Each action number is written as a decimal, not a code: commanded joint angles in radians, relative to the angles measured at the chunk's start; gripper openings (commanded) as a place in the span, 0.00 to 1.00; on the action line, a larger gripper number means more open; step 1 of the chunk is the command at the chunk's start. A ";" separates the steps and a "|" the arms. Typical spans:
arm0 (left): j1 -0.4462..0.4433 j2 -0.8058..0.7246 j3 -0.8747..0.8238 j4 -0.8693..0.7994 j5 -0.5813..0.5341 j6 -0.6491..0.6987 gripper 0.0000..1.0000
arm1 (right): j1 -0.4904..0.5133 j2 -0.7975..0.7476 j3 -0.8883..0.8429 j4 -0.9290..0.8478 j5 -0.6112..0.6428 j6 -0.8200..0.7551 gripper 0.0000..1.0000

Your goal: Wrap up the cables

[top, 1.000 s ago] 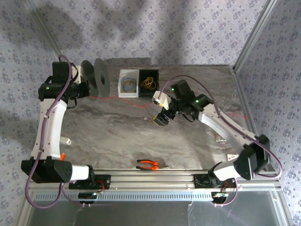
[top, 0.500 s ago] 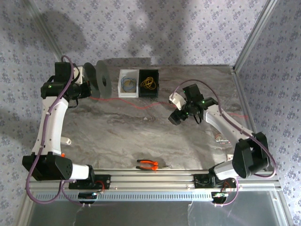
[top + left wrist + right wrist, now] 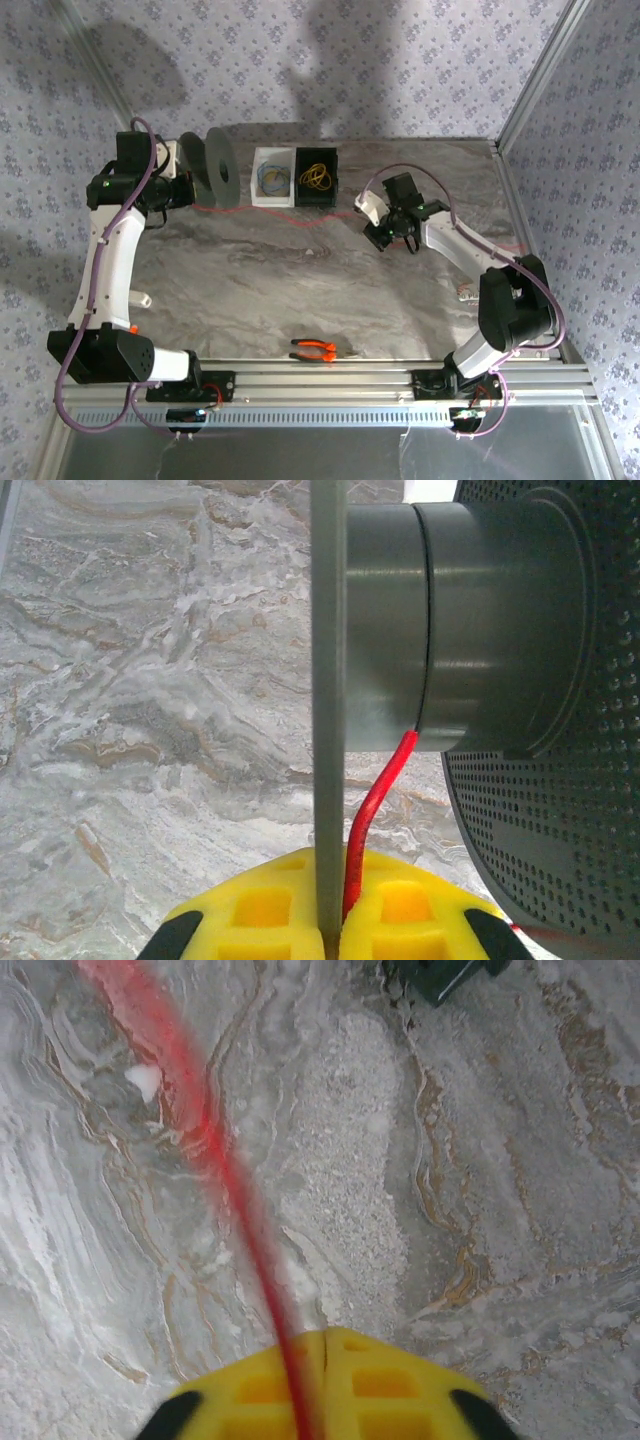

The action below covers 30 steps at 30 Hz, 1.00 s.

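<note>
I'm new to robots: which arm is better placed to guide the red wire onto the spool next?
Probably right: the right claw is shut on the red wire; the left claw clamps the spool.

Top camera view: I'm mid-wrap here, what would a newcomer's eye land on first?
The thin red wire runs low across the marble-patterned table, from the grey spool at far left to the right gripper at centre-right, which is shut on it. The left gripper clamps the spool's flange, with the wire meeting the hub beside it. Orange-handled pliers lie at the near edge.
</note>
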 commanded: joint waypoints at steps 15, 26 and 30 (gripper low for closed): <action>0.000 -0.044 -0.003 0.137 0.024 -0.021 0.00 | 0.219 -0.013 0.339 -0.206 0.071 -0.098 0.00; 0.069 -0.112 0.070 0.133 0.201 -0.059 0.00 | 0.240 0.306 0.521 -0.303 0.109 -0.067 0.00; 0.103 -0.140 0.063 0.135 0.308 -0.075 0.00 | 0.206 0.407 0.621 -0.347 0.146 -0.029 0.00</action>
